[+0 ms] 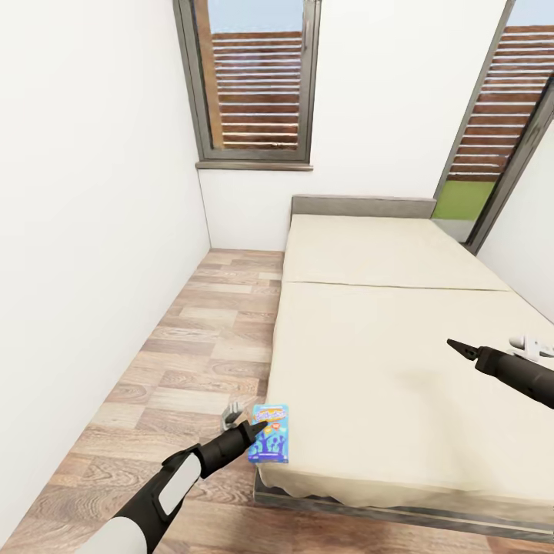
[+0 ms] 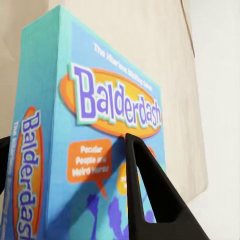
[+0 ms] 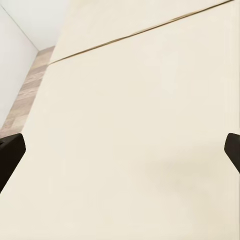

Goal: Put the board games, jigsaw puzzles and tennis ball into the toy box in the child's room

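My left jaws (image 1: 258, 428) clamp the blue game box (image 1: 270, 433) by its edge; lift straight, keep it level. Right jaws (image 1: 454, 346) gape wide above the bed (image 1: 385, 369).

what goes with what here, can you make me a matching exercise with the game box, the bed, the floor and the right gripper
Things:
1. blue game box
2. bed
3. floor
4. right gripper

Descriptions:
A. wood planks
B. plain beige mattress, grey headboard
C. open, hovering above the mattress
D. clamped between the left gripper's fingers at the bed's near corner

Pairs: 1-D, 2-B, 3-A, 4-C
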Available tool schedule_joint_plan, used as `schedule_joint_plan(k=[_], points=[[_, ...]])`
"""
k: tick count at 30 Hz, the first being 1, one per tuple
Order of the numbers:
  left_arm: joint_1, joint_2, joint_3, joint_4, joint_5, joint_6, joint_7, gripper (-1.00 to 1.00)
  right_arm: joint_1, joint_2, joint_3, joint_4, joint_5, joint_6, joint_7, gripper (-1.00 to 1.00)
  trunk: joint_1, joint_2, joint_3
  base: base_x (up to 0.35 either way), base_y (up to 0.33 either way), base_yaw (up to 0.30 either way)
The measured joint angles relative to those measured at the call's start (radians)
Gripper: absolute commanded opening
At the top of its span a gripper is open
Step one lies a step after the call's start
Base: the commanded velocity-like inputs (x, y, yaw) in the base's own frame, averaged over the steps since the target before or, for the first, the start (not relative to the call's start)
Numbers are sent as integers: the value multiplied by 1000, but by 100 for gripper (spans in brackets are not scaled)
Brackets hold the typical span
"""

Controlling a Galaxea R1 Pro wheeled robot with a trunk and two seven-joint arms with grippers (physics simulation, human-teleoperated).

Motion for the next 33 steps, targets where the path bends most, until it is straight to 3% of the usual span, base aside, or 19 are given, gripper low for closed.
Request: schedule_joint_plan(k=[5,7,12,14,33], points=[[0,0,1,-1,-4,-8,-2,-100,0,0,0,0,0,0,0,100,1,0,0,0,0,0],[-1,1,3,-5,12,-8,-7,-100,0,0,0,0,0,0,0,100,8,0,0,0,0,0],[0,-7,1,-37,-9,-16,-1,-100,0,0,0,0,0,0,0,100,8,0,0,0,0,0],[0,-55,-4,-60,-3,-6,-4,-100,0,0,1,0,0,0,0,100,8,0,0,0,0,0],[16,-56,-17,-170,-1,4,-7,-100,0,2,2,0,0,-3,0,100,8,0,0,0,0,0]])
